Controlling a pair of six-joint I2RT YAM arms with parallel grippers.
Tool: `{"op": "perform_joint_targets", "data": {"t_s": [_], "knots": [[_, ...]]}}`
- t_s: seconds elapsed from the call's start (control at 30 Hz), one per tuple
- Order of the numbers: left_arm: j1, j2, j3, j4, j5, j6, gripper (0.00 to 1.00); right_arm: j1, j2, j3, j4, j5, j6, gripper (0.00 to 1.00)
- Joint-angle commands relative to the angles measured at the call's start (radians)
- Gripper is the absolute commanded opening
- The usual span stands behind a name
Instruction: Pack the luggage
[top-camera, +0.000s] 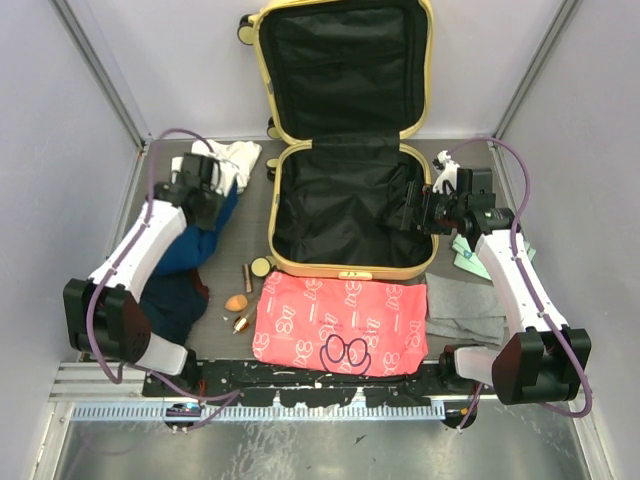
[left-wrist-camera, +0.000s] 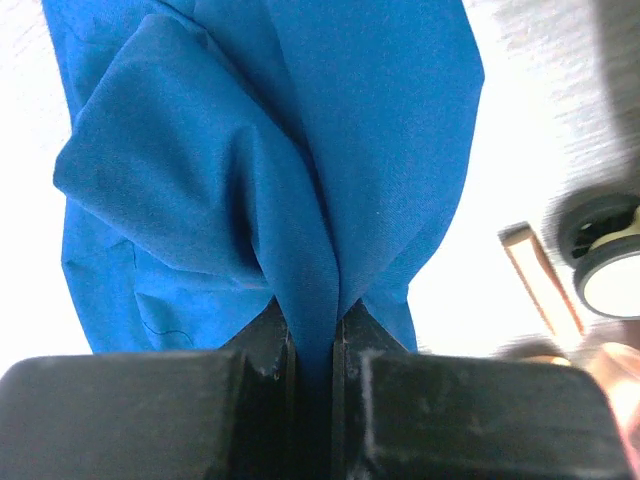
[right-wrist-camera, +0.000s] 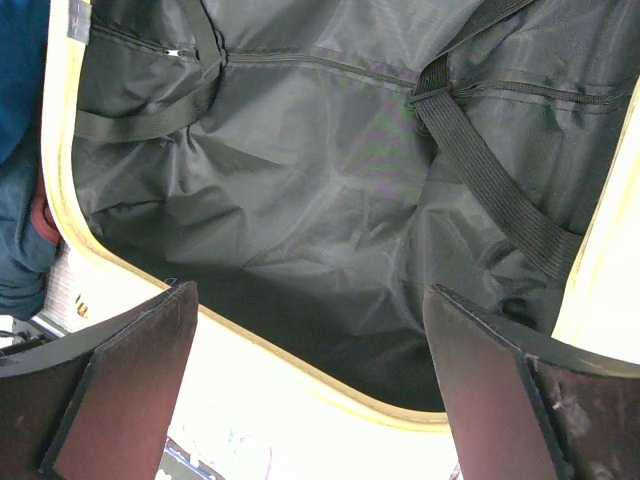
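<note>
Two grippers, two different states.

L gripper (left-wrist-camera: 310, 345): fingers pressed together on a fold of blue garment (left-wrist-camera: 250, 150). Wrist view shows the cloth running right btwn the pads and bunching up beyond the pinch. Top view puts this gripper at the far-left of the table (top-camera: 255, 200), just left of the luggage (top-camera: 345, 272). The blue garment trails under the L arm (top-camera: 150, 240) toward the near edge. White cloth (top-camera: 235, 155) lies just beyond the gripper, by the far-left corner.

R gripper (right-wrist-camera: 310, 350): fingers spread wide. It hangs over the right rim of the luggage, facing the black lining (right-wrist-camera: 300, 200). Black straps (right-wrist-camera: 490, 170) cross the lining in wrist view.

Luggage: pale-yellow shell, centre of table, lying open. Base half is flat, lid half is raised at the far side, w/ a wheel (top-camera: 245, 30) at the lid's top-left.

Near side of luggage: pink patterned pouch (top-camera: 340, 320), at or just short of the front rim; can't tell if touching. Grey cloth (top-camera: 465, 310) lies to its right, beside the R arm (top-camera: 510, 270).

Small bits left of the pouch: round cream disc (top-camera: 262, 266), brown tube (top-camera: 248, 275), orange oval (top-camera: 236, 301), copper-coloured piece (top-camera: 240, 322). All too small to ID.
</note>
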Motion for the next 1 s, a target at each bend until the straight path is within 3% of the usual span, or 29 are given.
{"op": "perform_joint_targets", "data": {"t_s": [0.0,0.5,0.97], "knots": [[0.099,0.041,0.208,-0.145,0.243,-0.167,0.0,0.005,-0.001,0.056,0.022,-0.001,0.003,0.98],[0.119,0.242,0.742,-0.201,0.455,-0.394,0.0,0.005,0.032,0.091,0.021,-0.014,0.022,0.96],[-0.159,0.325,0.894,-0.123,0.381,-0.624,0.0,0.004,0.092,0.169,0.022,-0.078,0.147,0.96]]}}
